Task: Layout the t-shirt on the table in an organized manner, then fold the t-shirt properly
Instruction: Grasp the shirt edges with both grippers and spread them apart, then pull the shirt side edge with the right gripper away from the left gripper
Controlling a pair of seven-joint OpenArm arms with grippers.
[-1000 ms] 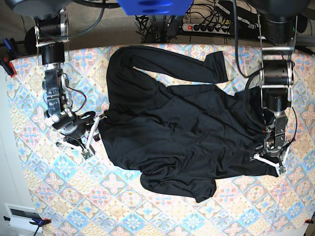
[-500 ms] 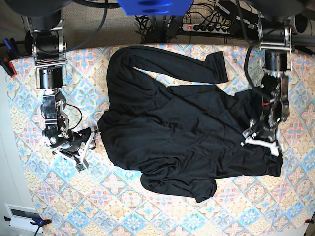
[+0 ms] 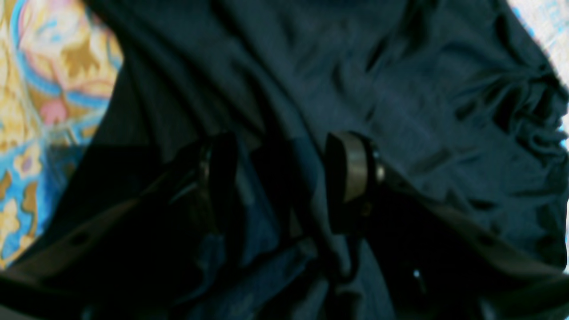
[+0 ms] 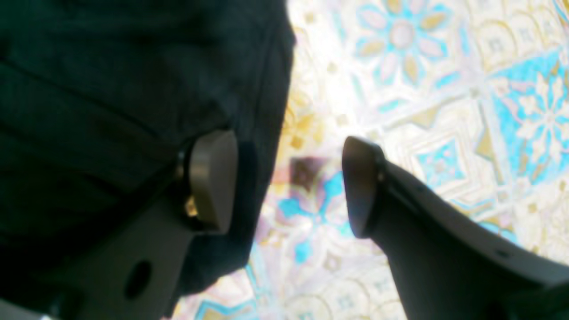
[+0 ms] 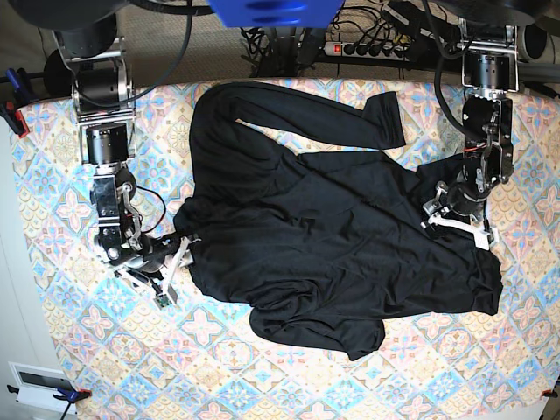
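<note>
The black t-shirt (image 5: 306, 227) lies rumpled across the middle of the patterned table (image 5: 262, 376), one long sleeve stretched along the far edge. In the base view my right gripper (image 5: 172, 273) sits at the shirt's left edge. The right wrist view shows that gripper (image 4: 286, 182) open, one finger (image 4: 213, 178) over the t-shirt (image 4: 111, 89) and the other over bare table (image 4: 422, 89). My left gripper (image 5: 457, 220) hovers over the shirt's right side. Up close, this gripper (image 3: 284, 178) has its jaws apart, with folds of the t-shirt (image 3: 400, 89) lying between and under them.
A power strip (image 5: 372, 48) and cables lie behind the table's far edge. A red and blue clamp (image 5: 13, 114) grips the left edge. A white device (image 5: 39, 385) sits off the table at the lower left.
My right gripper has opened wider and come down at the shirt's left edge. My left gripper moved from the shirt's near right corner toward the far side.
</note>
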